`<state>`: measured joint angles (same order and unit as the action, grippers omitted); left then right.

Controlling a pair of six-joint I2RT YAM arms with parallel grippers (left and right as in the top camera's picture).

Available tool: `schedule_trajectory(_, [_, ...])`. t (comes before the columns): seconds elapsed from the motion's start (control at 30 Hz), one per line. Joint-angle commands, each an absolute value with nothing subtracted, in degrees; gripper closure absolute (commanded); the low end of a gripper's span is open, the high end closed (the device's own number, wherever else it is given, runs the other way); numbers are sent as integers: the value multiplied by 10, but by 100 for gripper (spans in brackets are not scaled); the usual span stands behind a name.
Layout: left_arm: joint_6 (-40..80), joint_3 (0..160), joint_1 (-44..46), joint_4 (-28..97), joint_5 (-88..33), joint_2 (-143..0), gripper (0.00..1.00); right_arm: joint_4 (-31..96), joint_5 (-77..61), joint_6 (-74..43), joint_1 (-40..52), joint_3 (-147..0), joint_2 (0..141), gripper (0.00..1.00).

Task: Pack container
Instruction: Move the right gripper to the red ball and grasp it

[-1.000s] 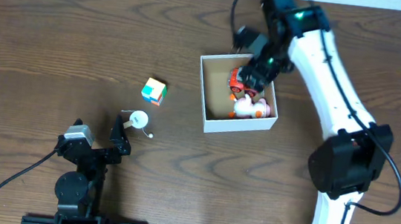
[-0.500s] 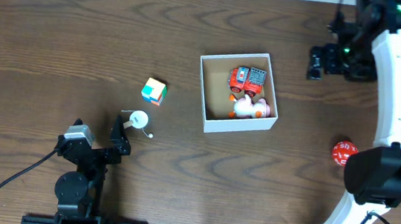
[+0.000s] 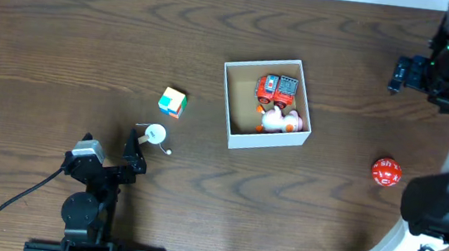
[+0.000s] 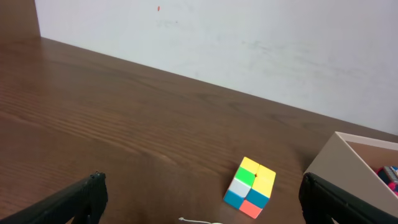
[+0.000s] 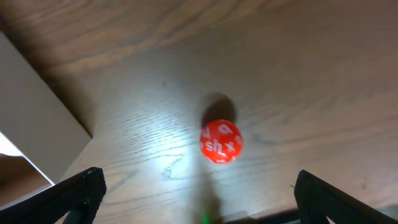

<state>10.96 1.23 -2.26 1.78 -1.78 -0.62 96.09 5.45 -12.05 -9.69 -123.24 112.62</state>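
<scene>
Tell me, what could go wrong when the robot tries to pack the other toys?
The red lettered ball is round, so it might roll off if the open right claw nudges it. The container has a toy truck and a duck bunched at one side, so a toy dropped on them might bounce out. The small white disc with a string lies near the left claw, which might knock it.
</scene>
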Motion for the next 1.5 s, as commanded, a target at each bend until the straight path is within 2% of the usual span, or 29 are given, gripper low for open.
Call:
schedule_trajectory(0.0, [115, 2, -25, 39, -15, -3, 2, 973, 99, -149, -101, -1235, 1087, 1])
schedule_trajectory(0.3, [115, 2, -25, 39, -15, -3, 2, 971, 145, -194, -102, -1158, 985, 1])
schedule_trajectory(0.63, [115, 2, -26, 39, -15, -3, 2, 852, 142, -205, -134, -910, 829, 1])
schedule_trajectory(0.97, [115, 2, -25, 39, -15, -3, 2, 640, 80, -178, -143, -668, 828, 1])
schedule_trajectory(1.47, [115, 2, -26, 39, -15, -3, 2, 459, 57, -141, -163, -503, 829, 1])
